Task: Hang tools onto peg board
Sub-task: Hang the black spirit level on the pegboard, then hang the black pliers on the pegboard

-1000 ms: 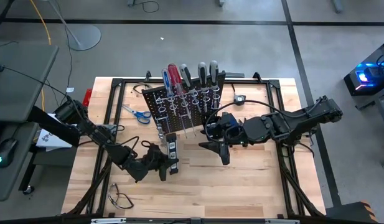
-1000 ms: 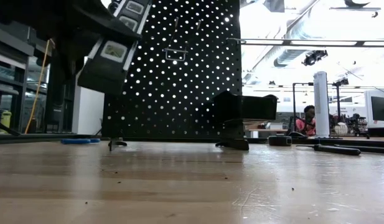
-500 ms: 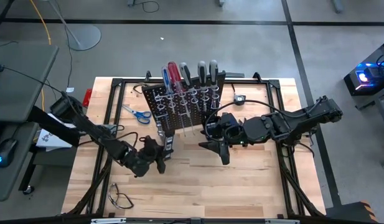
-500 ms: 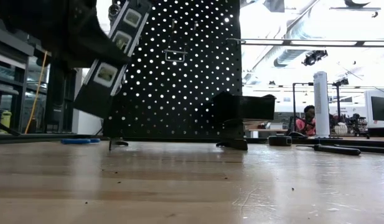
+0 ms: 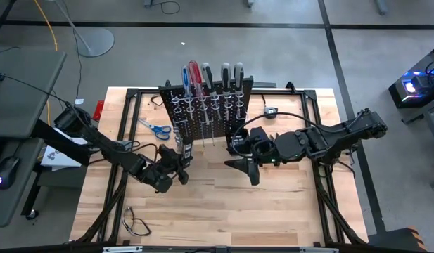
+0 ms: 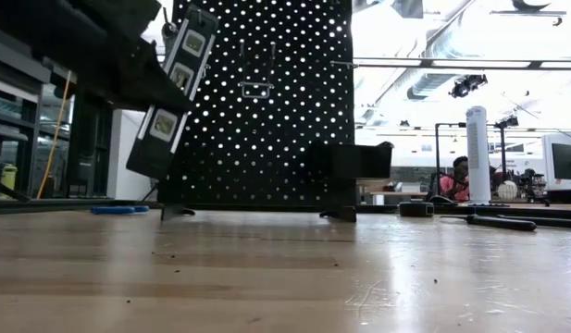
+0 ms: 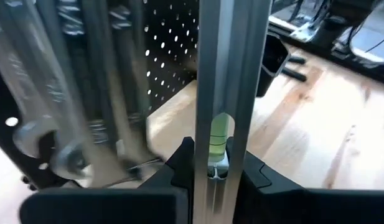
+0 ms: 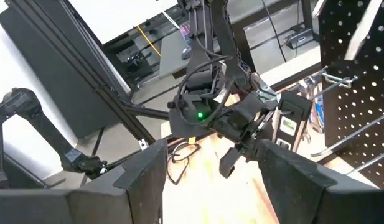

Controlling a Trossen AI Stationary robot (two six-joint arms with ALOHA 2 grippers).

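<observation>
Spirit level, a slim silver bar with a green vial set in its edge, is the tool in hand. It stands nearly upright between the narrowed fingers of the left gripper, which is clamped near its middle. In the low view the level leans with its top toward the peg board and hangs clear of the table, just at the board's left edge. From above, the left gripper sits just in front of the board's left end, where the level's tip meets the panel. To do this step well, I judge the arm should square the bar up so it lies flat to the panel. It should then slide along to a free hook such as the wire bracket and lower gently, so the light board is not pushed over. The blurred wrenches hanging close beside the level leave little room, so a slow approach seems wise. The right gripper waits with its jaws wide and empty near the board's right end, well placed to steady it. Farther back, the screwdrivers already stand in the board's top row. The blue-handled scissors lie on the table to its left, not yet hung.
</observation>
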